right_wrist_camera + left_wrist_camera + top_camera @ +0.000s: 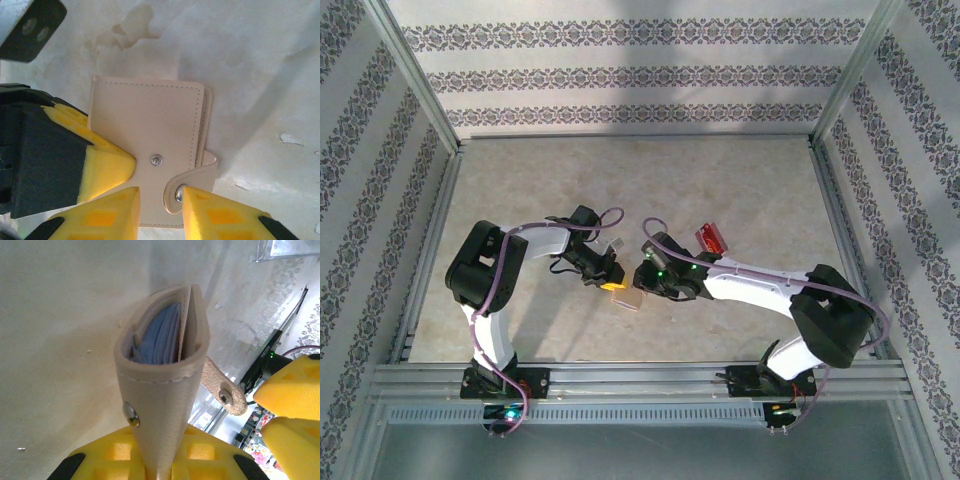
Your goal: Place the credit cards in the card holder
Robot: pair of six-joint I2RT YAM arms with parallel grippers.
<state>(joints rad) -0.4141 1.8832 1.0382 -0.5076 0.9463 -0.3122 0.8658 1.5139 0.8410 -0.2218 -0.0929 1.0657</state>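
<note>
My left gripper (160, 471) is shut on the fold of the tan card holder (160, 385) and holds it up off the table. The holder gapes slightly, showing pale blue-grey pockets inside. Its snap tab (225, 392) hangs loose to the right. In the right wrist view the card holder (150, 120) is seen flat-on, with the left gripper's yellow finger on its left side. My right gripper (160, 212) is open; its right finger touches the tab's snap (179, 192). A red credit card (711, 238) lies on the table behind the right arm.
A clear plastic piece (616, 245) lies just beyond the left gripper (610, 280). The two grippers meet over the table's middle, with the card holder (630, 298) between them. Patterned walls and metal rails (640, 375) enclose the table.
</note>
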